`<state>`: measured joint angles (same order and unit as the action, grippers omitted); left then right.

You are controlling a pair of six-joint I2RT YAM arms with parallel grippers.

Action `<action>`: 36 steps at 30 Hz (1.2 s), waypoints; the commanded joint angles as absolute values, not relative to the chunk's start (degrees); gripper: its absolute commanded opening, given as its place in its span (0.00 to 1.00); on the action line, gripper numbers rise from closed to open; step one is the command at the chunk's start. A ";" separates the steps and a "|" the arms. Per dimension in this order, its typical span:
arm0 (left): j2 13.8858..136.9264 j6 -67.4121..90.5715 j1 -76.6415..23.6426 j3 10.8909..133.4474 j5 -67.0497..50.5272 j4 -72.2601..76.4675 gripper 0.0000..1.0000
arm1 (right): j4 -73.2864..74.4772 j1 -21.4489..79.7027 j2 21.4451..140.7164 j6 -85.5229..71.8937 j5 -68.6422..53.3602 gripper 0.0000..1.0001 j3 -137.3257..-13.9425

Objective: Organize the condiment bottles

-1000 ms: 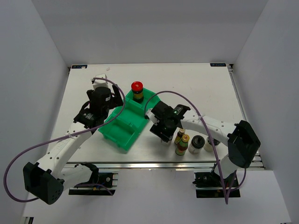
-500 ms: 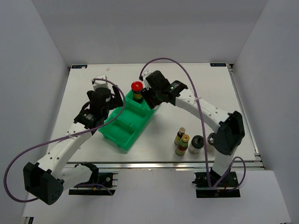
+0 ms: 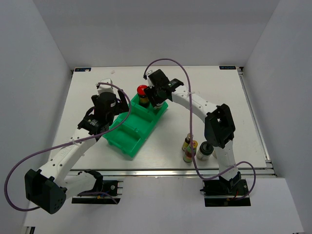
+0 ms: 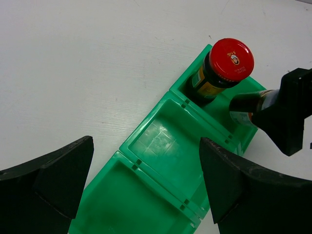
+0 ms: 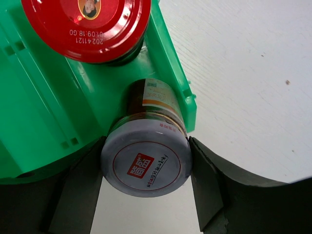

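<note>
My right gripper is shut on the silver-lidded jar, with fingers on both sides of its lid. The jar is tilted, its lower end inside the far compartment of the green bin, beside the red-capped jar. From above, the right gripper hangs over the bin's far end. My left gripper is open above the bin's middle compartments and holds nothing. The left wrist view also shows the red-capped jar and the held jar.
Two slim bottles and a black-lidded jar stand near the table's front right edge, close to the right arm's lower link. The bin lies diagonally at centre left. White walls enclose the table.
My right gripper has swung from the front right group of bottles to the far end of the bin, beside the red-capped jar. The left arm has not moved.
</note>
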<state>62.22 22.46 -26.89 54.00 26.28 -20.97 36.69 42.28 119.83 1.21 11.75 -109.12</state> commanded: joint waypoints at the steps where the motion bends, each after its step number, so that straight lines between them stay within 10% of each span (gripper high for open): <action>1: 61.44 22.15 -26.81 53.70 25.93 -19.78 0.98 | 30.94 41.66 119.53 0.44 10.02 0.22 -113.03; 8: 61.26 22.24 -26.81 53.44 25.93 -19.69 0.98 | 30.76 41.05 123.75 -1.76 8.97 0.27 -113.38; 22: 60.29 20.39 -26.81 53.61 20.05 -18.99 0.98 | 32.08 41.04 122.79 -2.29 8.26 0.89 -116.80; 29: 59.41 19.52 -26.72 54.75 17.41 -19.95 0.98 | 33.30 40.96 116.47 -1.32 9.22 0.89 -116.81; 36: 62.57 14.33 -26.89 55.10 -9.14 -14.42 0.98 | 29.47 35.61 101.54 -10.36 12.66 0.89 -99.29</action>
